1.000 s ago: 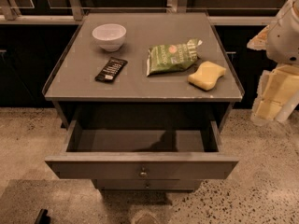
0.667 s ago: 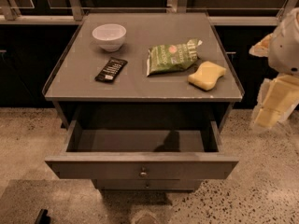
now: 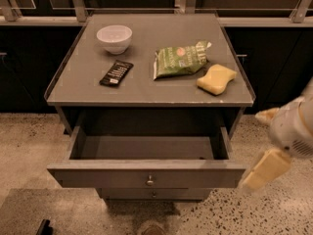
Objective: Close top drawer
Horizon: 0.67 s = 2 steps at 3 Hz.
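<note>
The top drawer [image 3: 102, 176] is pulled far out of the grey cabinet and its inside looks empty. Its wide flat front carries a small round metal knob [image 3: 150, 180]. A narrower drawer front [image 3: 154, 194] with a similar knob shows just below it. My gripper [image 3: 253, 150] is at the right, beside the drawer's front right corner and just off it. It is open and holds nothing. One cream finger [image 3: 266, 168] reaches down towards the corner of the drawer front. The other [image 3: 267, 115] sits higher.
On the cabinet top [image 3: 83, 84] lie a white bowl [image 3: 114, 37], a black remote-like bar [image 3: 116, 73], a green chip bag [image 3: 180, 59] and a yellow sponge [image 3: 216, 79]. Speckled floor [image 3: 29, 146] surrounds the cabinet. Dark cabinets and a rail run behind.
My gripper has moved down and inward from beside the cabinet top to the drawer's front right corner. The drawer is as far open as before.
</note>
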Each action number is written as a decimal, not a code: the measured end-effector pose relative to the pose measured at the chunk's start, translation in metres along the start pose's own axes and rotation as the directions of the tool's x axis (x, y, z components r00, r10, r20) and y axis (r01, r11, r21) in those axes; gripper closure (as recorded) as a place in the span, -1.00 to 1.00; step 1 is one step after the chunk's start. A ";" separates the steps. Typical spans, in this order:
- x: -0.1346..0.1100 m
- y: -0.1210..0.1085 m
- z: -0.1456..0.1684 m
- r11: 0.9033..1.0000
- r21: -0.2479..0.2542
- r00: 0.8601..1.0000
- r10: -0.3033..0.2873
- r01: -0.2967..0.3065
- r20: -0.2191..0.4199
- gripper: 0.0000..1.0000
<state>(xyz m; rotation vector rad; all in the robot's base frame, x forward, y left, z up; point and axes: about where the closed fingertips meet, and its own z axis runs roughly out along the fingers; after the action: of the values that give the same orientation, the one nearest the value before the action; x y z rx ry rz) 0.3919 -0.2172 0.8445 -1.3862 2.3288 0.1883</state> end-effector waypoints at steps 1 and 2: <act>0.034 0.031 0.074 0.989 -0.102 0.993 0.114 -0.111 0.025 -0.62; 0.040 0.036 0.080 0.987 -0.111 0.993 0.117 -0.115 0.012 -0.15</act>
<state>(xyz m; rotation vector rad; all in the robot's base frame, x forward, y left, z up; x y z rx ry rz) 0.3666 -0.2058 0.7517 -1.2930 2.4175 0.3681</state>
